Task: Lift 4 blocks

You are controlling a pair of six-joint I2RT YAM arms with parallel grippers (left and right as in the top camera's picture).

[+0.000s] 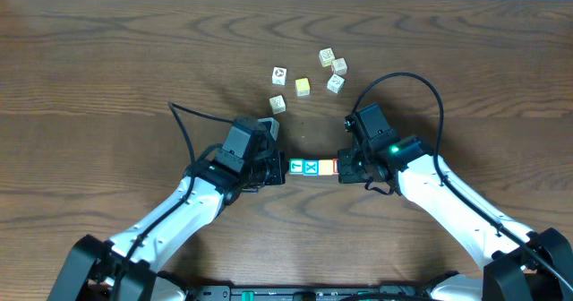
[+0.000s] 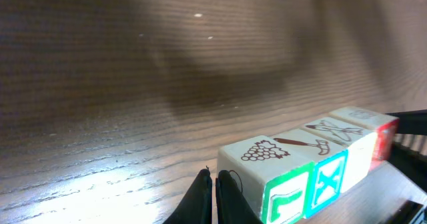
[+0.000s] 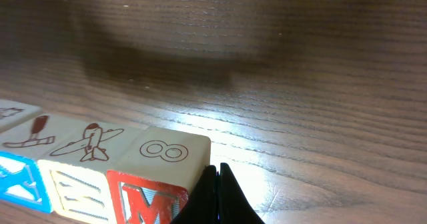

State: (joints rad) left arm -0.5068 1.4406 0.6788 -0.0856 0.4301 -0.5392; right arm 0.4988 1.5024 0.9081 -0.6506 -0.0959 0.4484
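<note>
Between left gripper point(image 1: 283, 169), right gripper point(image 1: 341, 168): row, four square-edged painted blocks point(image 1: 313, 167).

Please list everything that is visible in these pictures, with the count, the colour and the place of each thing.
letter blocks: four, with green, blue, yellow-orange and red faces, end to end in a row between the two grippers
cream cubes: five, cream-white, loose on the table beyond the row
pale yellow cube: one, among the cream cubes
table: one, dark brown wood
left gripper: one, black, shut, at the row's green end
right gripper: one, black, shut, at the row's red end
</note>
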